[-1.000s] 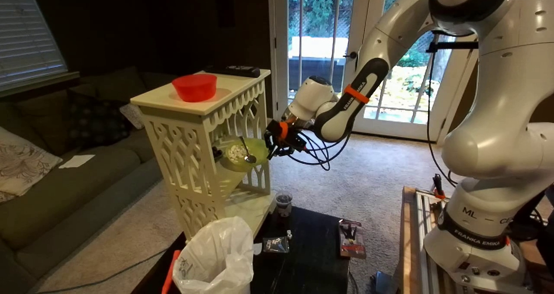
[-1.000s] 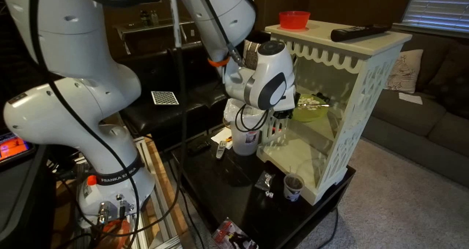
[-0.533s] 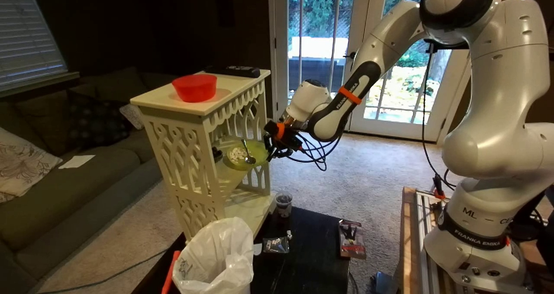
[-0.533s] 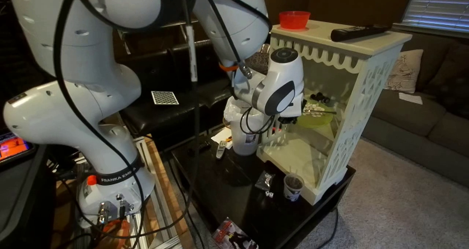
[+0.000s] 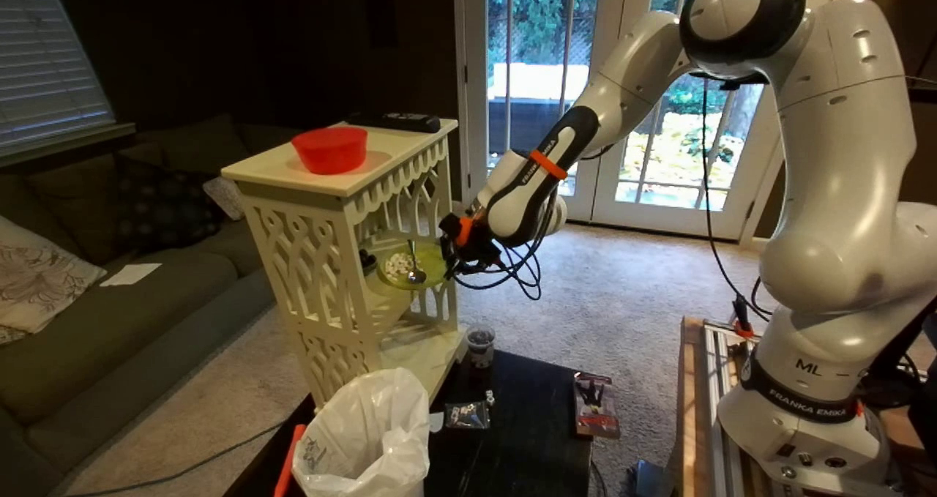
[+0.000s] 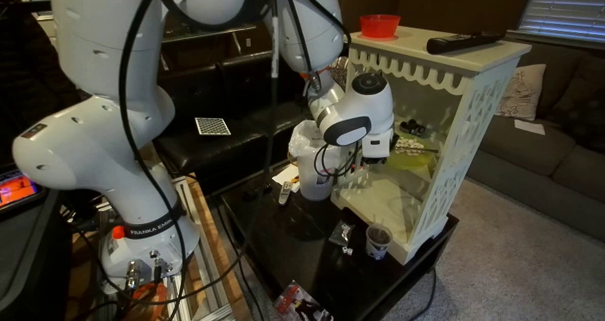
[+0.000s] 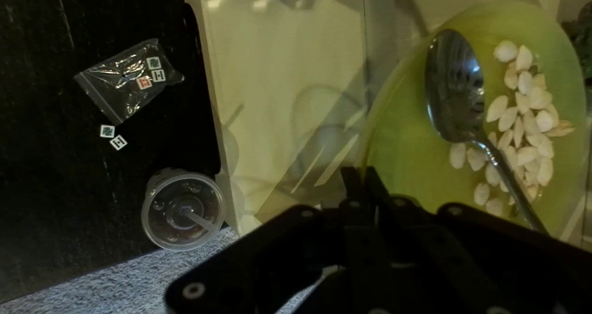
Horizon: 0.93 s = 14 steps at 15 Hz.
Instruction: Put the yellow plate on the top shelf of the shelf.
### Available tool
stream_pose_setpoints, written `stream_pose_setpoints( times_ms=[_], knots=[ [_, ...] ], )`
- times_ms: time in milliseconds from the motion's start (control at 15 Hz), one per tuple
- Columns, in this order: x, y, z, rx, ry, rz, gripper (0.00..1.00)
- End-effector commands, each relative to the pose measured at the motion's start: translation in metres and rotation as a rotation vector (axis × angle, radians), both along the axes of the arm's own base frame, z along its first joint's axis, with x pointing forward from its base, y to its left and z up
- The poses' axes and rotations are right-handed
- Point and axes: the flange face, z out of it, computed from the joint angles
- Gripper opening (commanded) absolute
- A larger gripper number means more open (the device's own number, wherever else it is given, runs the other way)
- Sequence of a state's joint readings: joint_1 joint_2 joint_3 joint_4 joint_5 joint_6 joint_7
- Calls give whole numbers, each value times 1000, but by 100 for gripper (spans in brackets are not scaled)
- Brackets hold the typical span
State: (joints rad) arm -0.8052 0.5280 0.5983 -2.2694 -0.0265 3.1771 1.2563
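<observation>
The yellow plate (image 7: 439, 180) is found face-up at the front mouth of the shelf (image 6: 443, 174), on or just above the inner board (image 5: 388, 303); whether its underside touches that board cannot be established. The gripper (image 7: 362, 175) has its jaws drawn almost together, the plate's near rim caught between the fingertips and nothing else in hold. A rim pinch suits so broad and shallow a dish, and lets the plate lead inward while the gripper stays mostly outside the frame. The load accounts for the face-up carriage: a spoon (image 7: 455, 87) lies among pale seed-like pieces (image 7: 527, 156), and any marked tilt would likely send both sliding. Dark round items (image 6: 412, 127) sit behind the plate in an exterior view, so depth may be limited. The top board (image 6: 410, 42) carries a red bowl (image 6: 380, 26) and a black remote (image 6: 461, 42); given the plate's level, the inner board is judged to be the intended top shelf. Placement is assessed as near completion, release not yet made. The next move calls for level lowering and a gentle let-go, the one-sided grip being liable to let the far edge droop.
</observation>
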Motion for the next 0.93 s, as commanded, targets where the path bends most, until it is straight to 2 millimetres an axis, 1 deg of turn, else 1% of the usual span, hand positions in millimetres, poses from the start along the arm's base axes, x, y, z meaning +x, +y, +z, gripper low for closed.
stream_pose_setpoints(
  times_ms=[0, 267, 600, 867],
  knots=[
    [8, 5, 8, -33, -45, -11, 1],
    [15, 16, 22, -65, -92, -1, 1],
    [30, 23, 37, -116, -116, 8, 1],
    [29, 18, 40, -154, -83, -15, 1]
  ],
)
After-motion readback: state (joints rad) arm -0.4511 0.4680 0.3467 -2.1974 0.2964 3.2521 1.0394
